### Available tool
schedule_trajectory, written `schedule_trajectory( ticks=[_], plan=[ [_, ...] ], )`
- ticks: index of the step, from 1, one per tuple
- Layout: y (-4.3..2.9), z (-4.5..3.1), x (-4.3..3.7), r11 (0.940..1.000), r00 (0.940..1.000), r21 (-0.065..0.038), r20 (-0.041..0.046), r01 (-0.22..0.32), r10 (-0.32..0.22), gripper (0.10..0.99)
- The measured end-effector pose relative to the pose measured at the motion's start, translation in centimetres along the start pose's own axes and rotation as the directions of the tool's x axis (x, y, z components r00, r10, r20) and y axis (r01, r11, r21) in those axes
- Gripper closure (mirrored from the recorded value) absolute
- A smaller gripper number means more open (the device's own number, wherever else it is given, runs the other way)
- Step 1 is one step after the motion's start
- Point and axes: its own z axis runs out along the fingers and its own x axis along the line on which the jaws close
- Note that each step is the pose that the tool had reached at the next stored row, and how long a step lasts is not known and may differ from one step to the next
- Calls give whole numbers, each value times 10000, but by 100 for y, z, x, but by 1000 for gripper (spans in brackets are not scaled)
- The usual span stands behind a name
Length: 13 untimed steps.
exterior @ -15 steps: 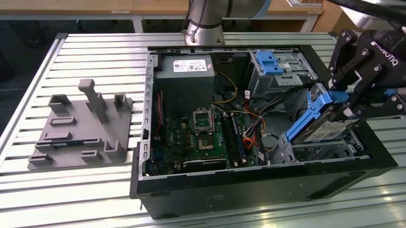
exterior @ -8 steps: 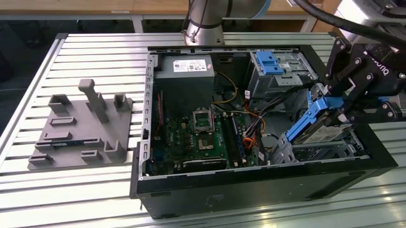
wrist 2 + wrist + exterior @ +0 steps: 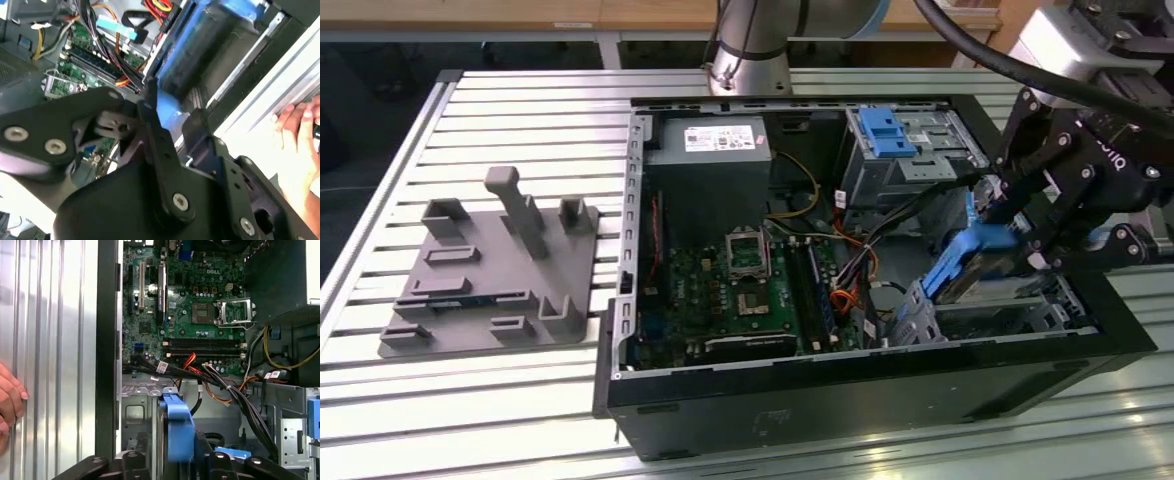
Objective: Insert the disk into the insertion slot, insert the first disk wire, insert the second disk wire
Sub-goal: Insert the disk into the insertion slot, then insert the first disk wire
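Pincer [image 3: 1009, 236] angled down, part open, disk [image 3: 967, 265] let go and tilted over insertion slot [image 3: 1017, 318]

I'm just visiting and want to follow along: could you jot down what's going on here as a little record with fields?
Setting: open computer case on a slatted metal table
Grip: the gripper is part open, the disk let go
Disk pose: tilted over the insertion slot, not lying flat in it
Elsewhere: grey pegged fixture at the exterior view's left; a person's hand on the table
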Motion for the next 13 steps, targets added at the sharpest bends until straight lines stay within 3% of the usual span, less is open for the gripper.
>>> schedule_trajectory(
  ticks=[3, 13],
  plan=[
    [0, 2, 0, 10000, 10000, 0, 5, 0, 0, 529],
    [0, 3, 0, 10000, 10000, 0, 2, 2, -2, 529]
  ],
)
